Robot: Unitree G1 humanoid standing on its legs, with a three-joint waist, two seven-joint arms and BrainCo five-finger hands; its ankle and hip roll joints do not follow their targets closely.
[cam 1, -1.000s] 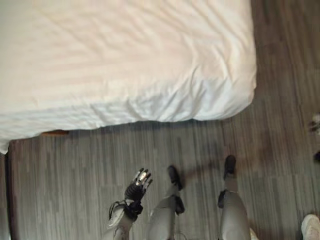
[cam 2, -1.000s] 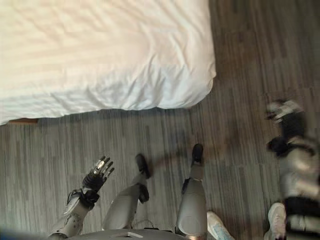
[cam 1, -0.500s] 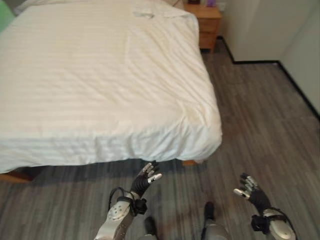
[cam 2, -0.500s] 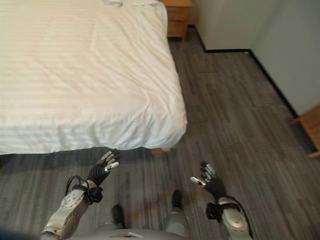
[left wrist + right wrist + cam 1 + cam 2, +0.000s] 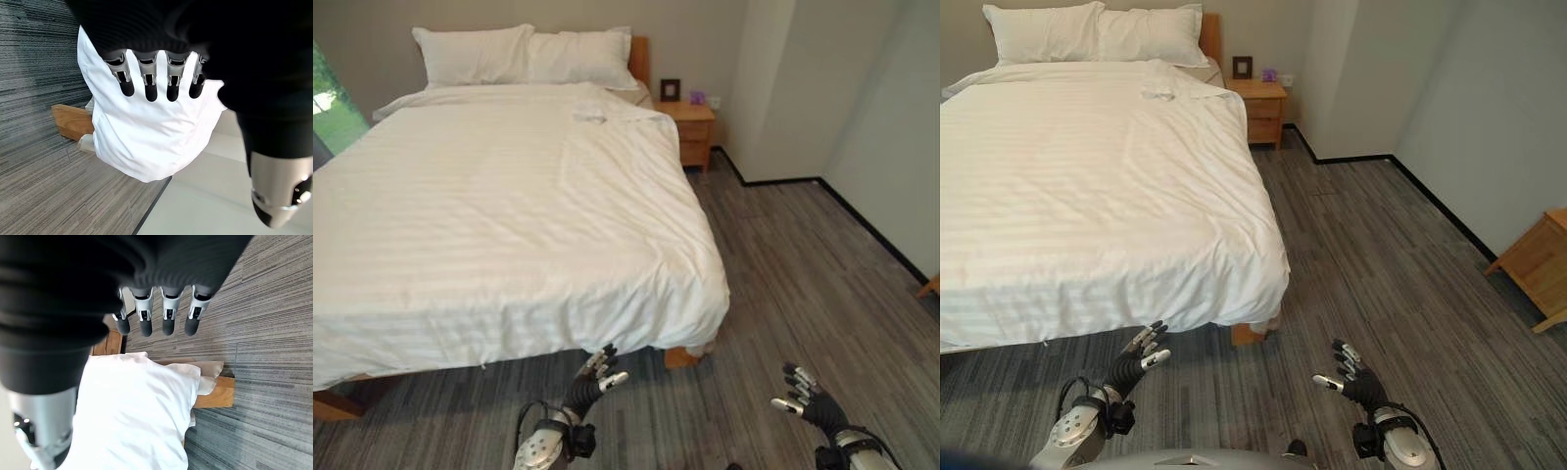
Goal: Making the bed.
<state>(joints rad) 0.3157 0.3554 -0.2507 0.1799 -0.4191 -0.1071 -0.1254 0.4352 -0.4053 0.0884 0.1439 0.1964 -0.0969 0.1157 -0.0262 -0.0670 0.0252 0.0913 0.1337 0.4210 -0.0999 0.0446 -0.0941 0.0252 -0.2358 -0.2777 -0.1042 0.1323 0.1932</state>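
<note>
While my left hand (image 5: pixel 590 377) and right hand (image 5: pixel 806 399) hang spread and empty, the white duvet (image 5: pixel 509 206) looks soft, light; I'd pinch its draped foot corner (image 5: pixel 700 318).

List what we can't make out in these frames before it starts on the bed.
- Far left side of the duvet: cut off by the eye views' edge.
- Small folded bit near the pillows: too small to identify.
- Items on the nightstand: too small.
- Under the bed: hidden by the duvet's overhang.
- Left hand and right hand, both with open fingers: palm sides face away.
</note>
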